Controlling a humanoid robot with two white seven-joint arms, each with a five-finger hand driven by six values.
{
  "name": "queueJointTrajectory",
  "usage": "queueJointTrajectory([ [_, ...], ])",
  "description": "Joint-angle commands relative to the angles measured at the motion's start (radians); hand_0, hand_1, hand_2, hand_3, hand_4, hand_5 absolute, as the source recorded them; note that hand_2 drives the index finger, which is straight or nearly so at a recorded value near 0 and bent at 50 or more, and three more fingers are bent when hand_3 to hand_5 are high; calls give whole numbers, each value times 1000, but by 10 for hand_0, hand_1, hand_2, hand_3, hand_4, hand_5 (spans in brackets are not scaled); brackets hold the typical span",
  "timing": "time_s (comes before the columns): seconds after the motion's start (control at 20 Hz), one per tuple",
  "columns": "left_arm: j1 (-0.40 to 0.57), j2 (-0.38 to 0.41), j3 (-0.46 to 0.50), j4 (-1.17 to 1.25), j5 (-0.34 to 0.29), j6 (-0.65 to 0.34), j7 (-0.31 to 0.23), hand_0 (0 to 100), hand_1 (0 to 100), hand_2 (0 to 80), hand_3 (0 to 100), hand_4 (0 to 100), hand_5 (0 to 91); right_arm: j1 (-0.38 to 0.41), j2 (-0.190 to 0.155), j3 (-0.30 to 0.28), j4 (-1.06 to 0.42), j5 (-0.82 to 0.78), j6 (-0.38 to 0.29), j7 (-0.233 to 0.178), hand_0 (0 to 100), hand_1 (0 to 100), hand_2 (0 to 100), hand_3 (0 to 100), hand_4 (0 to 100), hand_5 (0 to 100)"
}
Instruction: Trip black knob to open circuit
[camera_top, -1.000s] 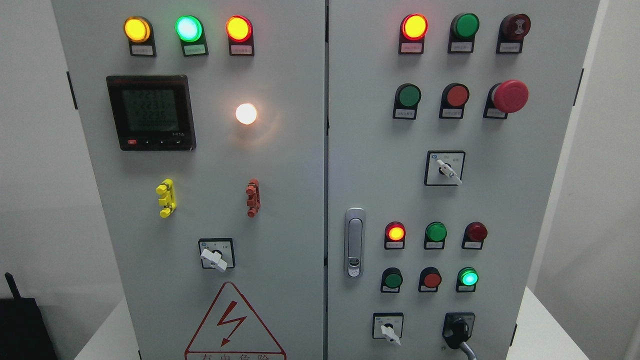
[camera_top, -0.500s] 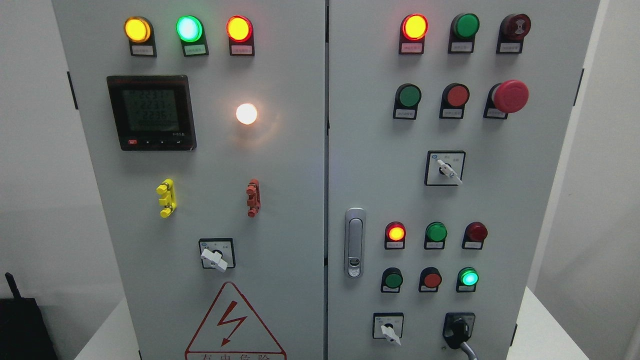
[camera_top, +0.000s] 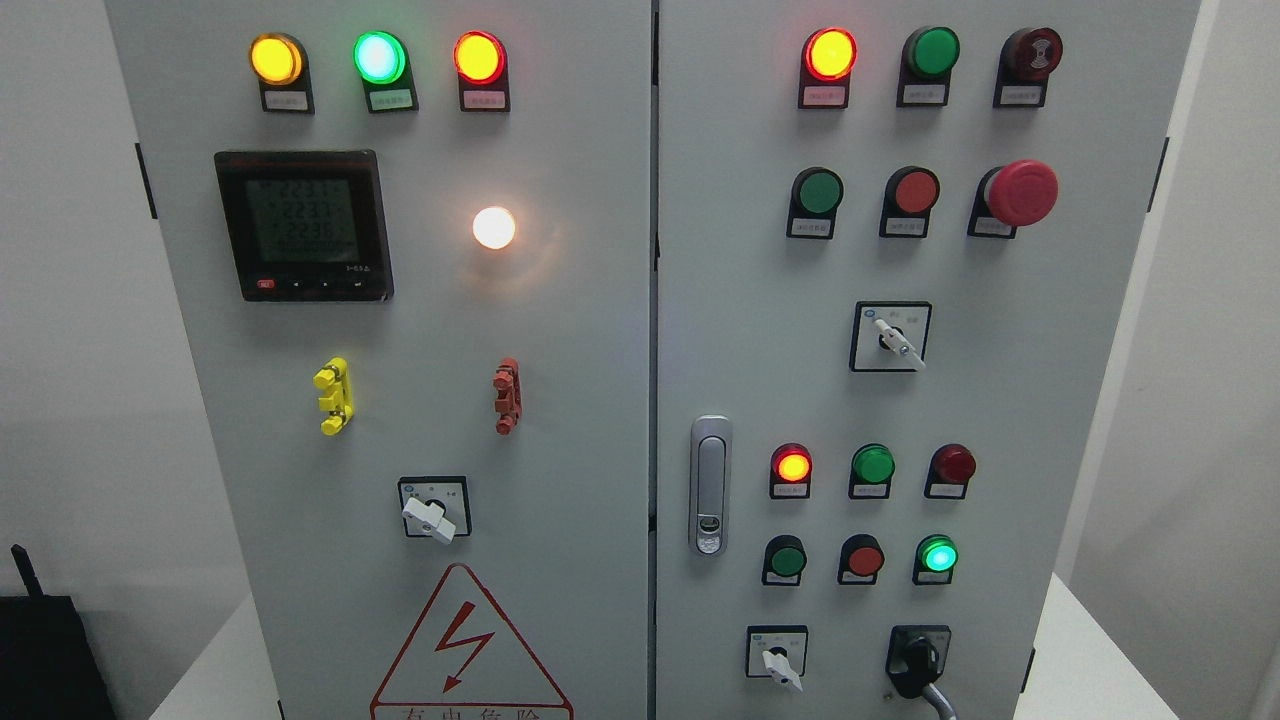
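A grey electrical cabinet (camera_top: 600, 400) with two doors fills the head view, standing on a white counter (camera_top: 1090, 660). No robot hand is in view, so its state cannot be told. The black knob (camera_top: 916, 663) sits at the lower right corner of the right door, its handle pointing down and slightly left, with a grey cable (camera_top: 938, 700) hanging just below it. Nothing touches it, so the trip seems not yet begun.

Several risks appear likely. Just left of the knob is a white selector switch (camera_top: 779, 666); an imprecise reach could turn that instead. A lit green button (camera_top: 938, 555) and a red button (camera_top: 862, 560) sit just above, and a brushing finger could press them. The cable could snag an approaching finger. The knob lies near the bottom edge, so an arrival from below may hide it.
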Motion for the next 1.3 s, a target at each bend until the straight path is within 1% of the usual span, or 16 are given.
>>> queueJointTrajectory([
  [0.0,0,0,0,0,-23,-1,0,120,389,0,0,0,0,0,-3,-21,3,-4,0,-1,0,0,0,1000,980,1000],
  [0.15,0,0,0,0,-23,-1,0,120,389,0,0,0,0,-2,-3,-25,2,-4,0,-1,0,0,0,1000,980,1000],
  [0.4,0,0,0,0,-23,1,0,120,389,0,0,0,0,-2,-13,-28,3,-4,0,-1,0,0,0,1000,980,1000],
  [0.65,0,0,0,0,-23,-1,0,120,389,0,0,0,0,-3,-13,-40,5,-4,0,-1,0,0,0,1000,980,1000],
  [1.25,0,0,0,0,-23,-1,0,120,389,0,0,0,0,-2,-12,-39,3,-6,0,-2,0,0,0,1000,980,1000],
])
